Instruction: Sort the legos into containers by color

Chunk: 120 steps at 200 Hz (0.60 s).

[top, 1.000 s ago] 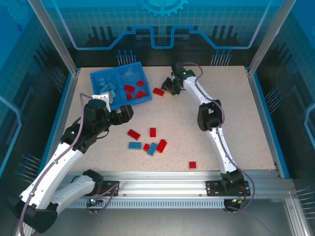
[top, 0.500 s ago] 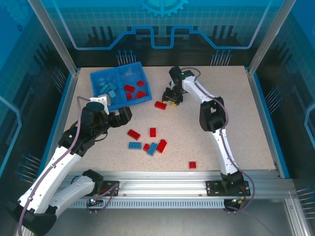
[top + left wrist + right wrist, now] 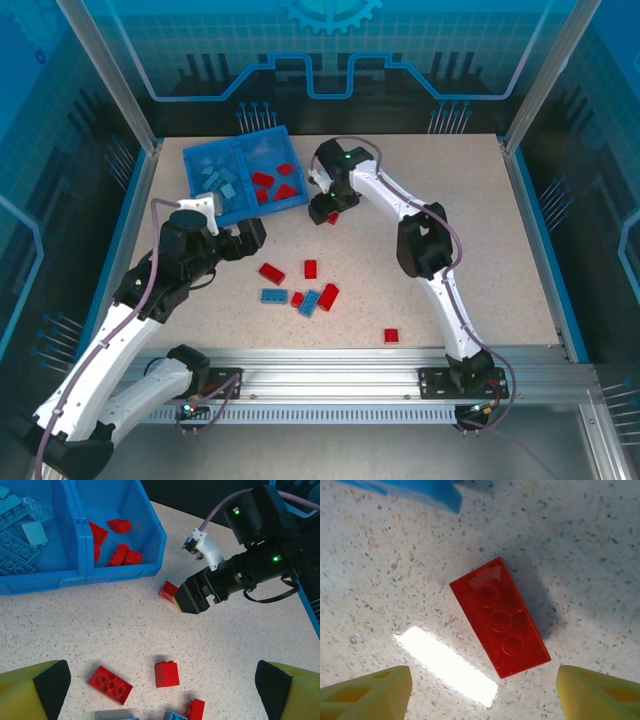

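Observation:
The blue tray (image 3: 214,158) stands at the back left; its left compartment (image 3: 37,567) holds light blue legos, its right compartment (image 3: 145,545) red ones. My right gripper (image 3: 325,209) hovers open just off the tray's near right corner. A red three-stud brick (image 3: 500,617) lies flat on the table below it, ahead of the yellow fingertips (image 3: 370,690). My left gripper (image 3: 252,234) is open and empty, a little in front of the tray. Below it lie loose red bricks (image 3: 110,684) (image 3: 166,674).
Near the middle of the table is a loose cluster: red bricks (image 3: 271,273) (image 3: 310,268) (image 3: 328,296) and blue bricks (image 3: 274,296) (image 3: 308,302). One red brick (image 3: 391,336) lies alone near the front rail. The right half of the table is bare speckled surface.
My right gripper has opened and swung left over the red brick. That brick has shifted from beside the tray toward the near side. The left arm has barely moved.

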Each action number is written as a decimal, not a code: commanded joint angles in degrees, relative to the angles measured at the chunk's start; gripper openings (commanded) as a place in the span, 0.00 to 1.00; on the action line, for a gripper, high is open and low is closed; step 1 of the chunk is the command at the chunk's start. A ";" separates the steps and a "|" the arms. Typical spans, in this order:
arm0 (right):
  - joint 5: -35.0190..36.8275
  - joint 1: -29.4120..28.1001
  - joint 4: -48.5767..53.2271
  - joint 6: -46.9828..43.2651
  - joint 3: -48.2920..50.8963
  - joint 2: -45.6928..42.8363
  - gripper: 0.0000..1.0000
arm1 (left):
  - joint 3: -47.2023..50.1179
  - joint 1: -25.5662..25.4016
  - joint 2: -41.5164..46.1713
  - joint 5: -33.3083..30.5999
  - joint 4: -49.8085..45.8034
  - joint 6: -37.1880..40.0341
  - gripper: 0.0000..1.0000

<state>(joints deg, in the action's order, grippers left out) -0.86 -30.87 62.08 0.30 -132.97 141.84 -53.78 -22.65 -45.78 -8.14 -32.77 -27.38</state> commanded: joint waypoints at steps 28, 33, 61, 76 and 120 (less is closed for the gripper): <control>8.60 -0.94 -0.36 -6.80 -1.02 4.23 0.74 | 2.06 0.42 3.84 1.86 -1.71 2.83 0.99; 8.50 -0.99 -0.88 -6.72 -0.77 4.36 0.73 | 2.42 0.44 4.35 2.22 -1.86 3.27 0.99; 7.42 -1.13 -2.66 -6.43 -1.31 5.66 0.63 | 3.90 0.43 7.10 4.87 -3.39 6.50 0.99; 7.06 -1.40 -2.57 -6.18 -1.88 6.00 0.51 | 4.26 0.42 8.48 7.78 -4.98 9.95 0.99; -1.12 -2.04 -2.23 -3.91 -0.98 2.92 0.23 | 3.79 0.42 11.65 9.27 -10.56 22.98 0.99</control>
<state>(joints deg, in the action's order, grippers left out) 4.91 -31.77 59.53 -5.28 -133.88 146.71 -49.91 -22.59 -35.46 -1.17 -39.64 -13.89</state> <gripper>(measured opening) 0.282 0.987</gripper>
